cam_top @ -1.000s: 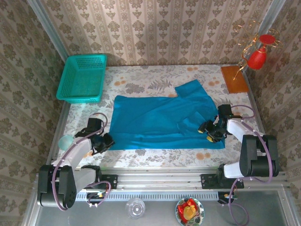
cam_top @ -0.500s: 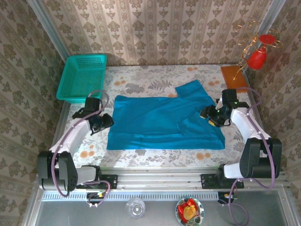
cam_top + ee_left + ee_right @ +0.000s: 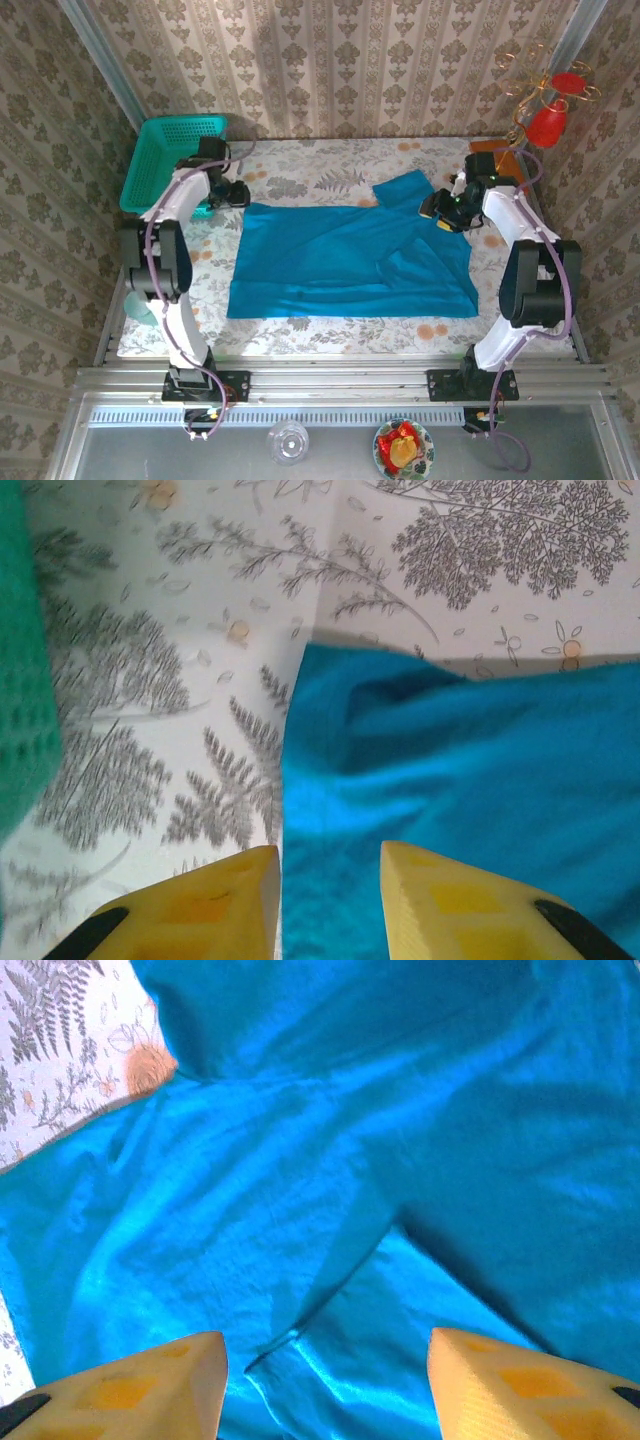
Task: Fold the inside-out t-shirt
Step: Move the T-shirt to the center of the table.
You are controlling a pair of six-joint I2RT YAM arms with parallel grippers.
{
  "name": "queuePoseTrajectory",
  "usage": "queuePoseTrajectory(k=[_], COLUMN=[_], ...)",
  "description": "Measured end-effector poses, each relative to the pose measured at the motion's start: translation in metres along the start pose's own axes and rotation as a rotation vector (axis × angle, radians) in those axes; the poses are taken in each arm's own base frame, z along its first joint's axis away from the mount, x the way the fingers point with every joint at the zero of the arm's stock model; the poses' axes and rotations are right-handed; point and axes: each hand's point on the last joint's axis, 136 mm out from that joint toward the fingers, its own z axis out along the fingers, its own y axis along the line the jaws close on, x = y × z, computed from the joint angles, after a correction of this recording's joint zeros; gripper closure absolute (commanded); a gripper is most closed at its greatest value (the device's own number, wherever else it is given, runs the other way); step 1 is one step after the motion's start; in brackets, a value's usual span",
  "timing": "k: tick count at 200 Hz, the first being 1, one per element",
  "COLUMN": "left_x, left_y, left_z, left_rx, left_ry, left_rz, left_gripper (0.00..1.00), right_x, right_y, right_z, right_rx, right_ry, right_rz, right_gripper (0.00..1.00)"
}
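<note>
The basket (image 3: 175, 165) is seen at 10 o'clock on the surface (image 3: 310, 160). Just to its right, the left claw (image 3: 236, 194) is held over the far-left corner of the shirt (image 3: 340, 262). In the left wrist view its yellow fingers (image 3: 200, 905) are parted a little and nothing is pinched. The cloth edge is seen running up between them, with the blue spread from 12 to 3 o'clock. The shirt is laid flat mid-surface, its long axis from 9 to 3 o'clock and a sleeve (image 3: 405, 188) pointing to 1 o'clock. The right claw (image 3: 440, 212) is poised at that sleeve's base, jaws wide apart and empty, with cloth below them. Each end of the shirt is judged nearer its own arm, so a pinch of the far edge by both claws, drawn toward 6 o'clock, seems called for.
</note>
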Motion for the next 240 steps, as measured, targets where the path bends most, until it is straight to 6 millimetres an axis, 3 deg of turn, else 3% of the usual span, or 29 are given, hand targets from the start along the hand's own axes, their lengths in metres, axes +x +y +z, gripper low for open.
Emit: queuePoseTrajectory(k=[42, 97, 150, 221, 240], left_x=[-0.017, -0.012, -0.01, -0.011, -0.011], left_y=[0.006, 0.018, 0.016, 0.018, 0.021], left_z=[0.041, 0.084, 0.092, 0.093, 0.092], left_rx=[0.0, -0.015, 0.007, 0.007, -0.02], left_ry=[0.094, 0.211, 0.236, 0.238, 0.237], left_rz=[0.1, 0.155, 0.156, 0.146, 0.137], left_gripper=[0.69, 0.69, 0.72, 0.98, 1.0], right_x=[-0.001, 0.002, 0.002, 0.002, 0.0], right_y=[-0.001, -0.002, -0.001, -0.001, -0.001], right_z=[0.005, 0.005, 0.005, 0.005, 0.007], right_rx=[0.007, 0.009, 0.007, 0.008, 0.011], right_ry=[0.019, 0.029, 0.03, 0.03, 0.035], right_rz=[0.004, 0.008, 0.009, 0.008, 0.01], right_gripper=[0.44, 0.44, 0.44, 0.44, 0.45])
